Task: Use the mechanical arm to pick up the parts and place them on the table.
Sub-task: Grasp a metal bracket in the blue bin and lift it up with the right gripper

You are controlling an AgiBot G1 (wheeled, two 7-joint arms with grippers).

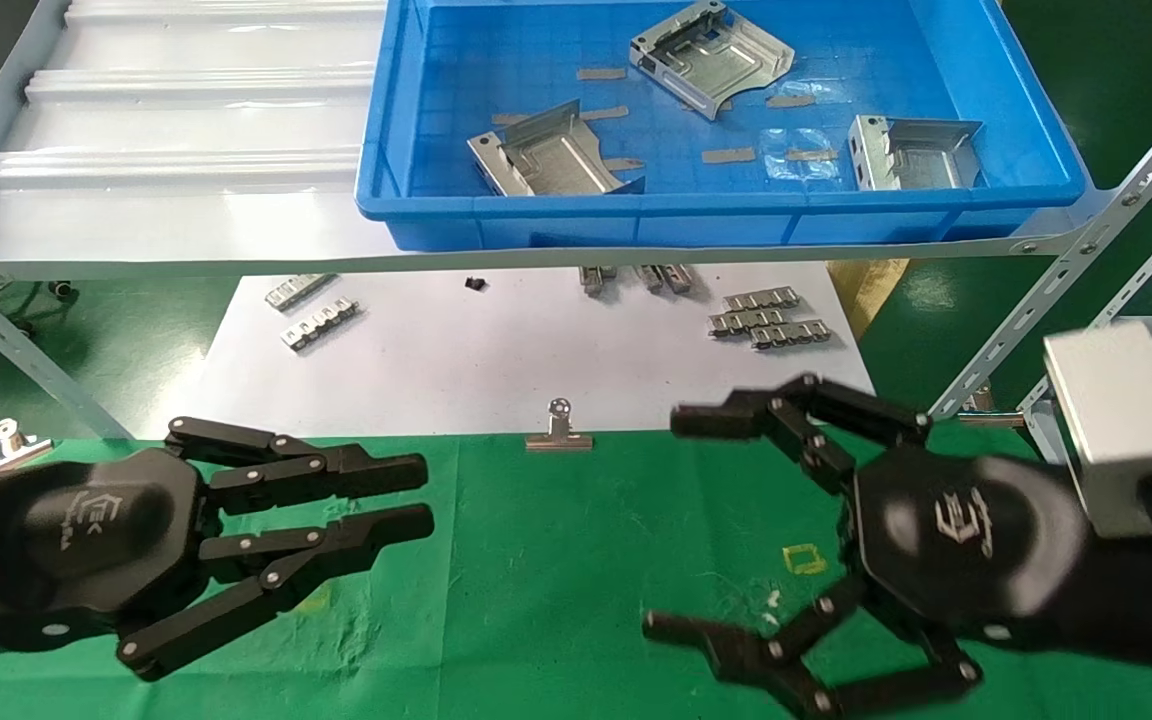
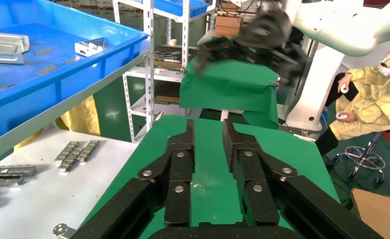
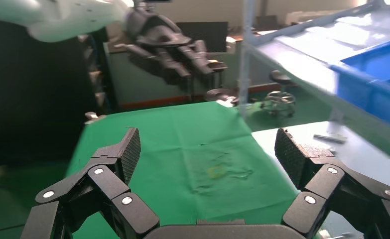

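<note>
Three silvery sheet-metal parts lie in a blue bin [image 1: 1026,100] on the raised shelf: one at the back [image 1: 711,55], one front left [image 1: 551,160], one front right [image 1: 911,150]. Two of them show in the left wrist view [image 2: 3,47] [image 2: 90,47]. My right gripper [image 1: 662,522] [image 3: 207,144] hangs over the green-cloth table [image 1: 556,580] at the right, jaws wide open and empty. My left gripper [image 1: 428,495] [image 2: 208,123] rests low over the cloth at the left, fingers parallel with a narrow gap, holding nothing. Both are well short of the bin.
A white sheet [image 1: 496,360] beyond the cloth holds small ribbed metal strips [image 1: 766,320]. A binder clip [image 1: 558,430] sits at the cloth's far edge. The pale grey shelf [image 1: 166,150] overhangs the sheet; its slanted struts [image 1: 1056,290] stand at the right. A person in yellow [image 2: 377,99] sits beyond.
</note>
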